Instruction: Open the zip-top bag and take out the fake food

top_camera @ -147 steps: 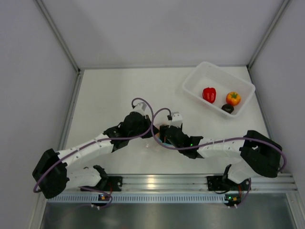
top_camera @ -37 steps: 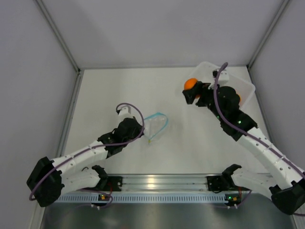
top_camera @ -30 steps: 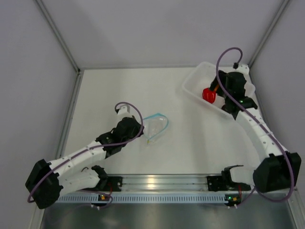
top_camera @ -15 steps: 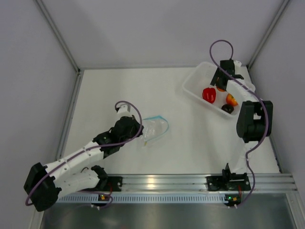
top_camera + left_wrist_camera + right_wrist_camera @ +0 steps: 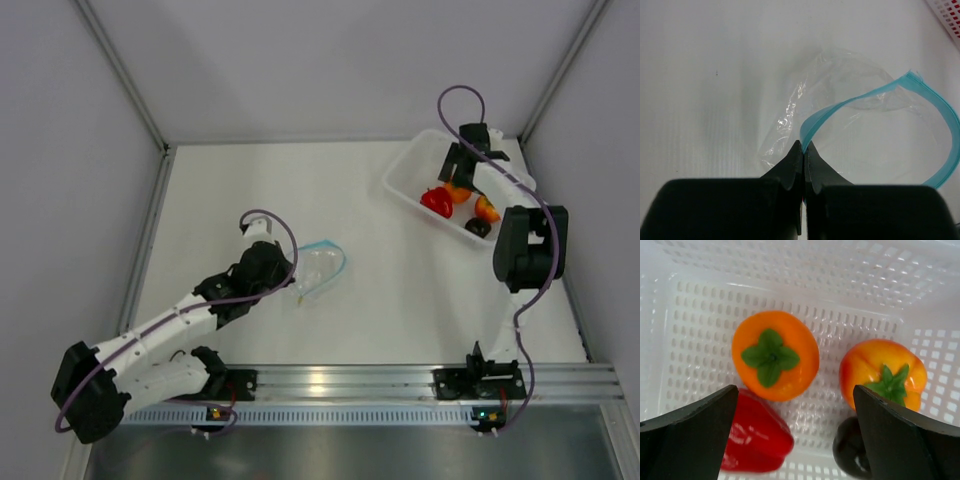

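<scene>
Status: zip-top bag (image 5: pixel 860 120) empty, fake food (image 5: pixel 775 355) in tray (image 5: pixel 790 270)
The left gripper (image 5: pixel 803 146) clamps the bag's blue zip strip, the pouch gaping ahead of its tips. The right gripper (image 5: pixel 795 390), jaws spread and holding nothing, hangs directly above the four pieces

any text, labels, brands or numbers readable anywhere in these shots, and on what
None: no word, label, brand, number or sign can be read in any view.
The bag, the tray and the fake food show no print at all.
</scene>
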Action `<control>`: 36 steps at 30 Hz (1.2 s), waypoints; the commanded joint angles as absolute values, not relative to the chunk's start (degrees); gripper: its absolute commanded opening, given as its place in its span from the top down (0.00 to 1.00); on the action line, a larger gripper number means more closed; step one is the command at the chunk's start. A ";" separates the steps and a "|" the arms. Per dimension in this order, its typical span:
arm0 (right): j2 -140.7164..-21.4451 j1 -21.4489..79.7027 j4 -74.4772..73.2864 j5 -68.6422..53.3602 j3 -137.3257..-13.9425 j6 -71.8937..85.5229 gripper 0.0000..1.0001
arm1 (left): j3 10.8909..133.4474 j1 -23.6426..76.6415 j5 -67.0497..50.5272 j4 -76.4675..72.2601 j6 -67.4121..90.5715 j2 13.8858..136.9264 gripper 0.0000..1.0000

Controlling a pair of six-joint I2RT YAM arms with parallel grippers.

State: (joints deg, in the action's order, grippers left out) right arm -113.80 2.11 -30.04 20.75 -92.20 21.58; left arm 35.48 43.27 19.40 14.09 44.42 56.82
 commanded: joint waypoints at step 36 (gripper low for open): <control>-28.74 18.46 -33.84 -1.50 -43.42 21.53 0.01 | 72.25 29.97 34.29 28.48 32.95 93.17 0.55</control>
State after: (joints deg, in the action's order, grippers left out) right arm -28.99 18.22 -31.51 -3.01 -43.29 21.61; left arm 70.22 29.82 38.92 28.69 30.70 96.03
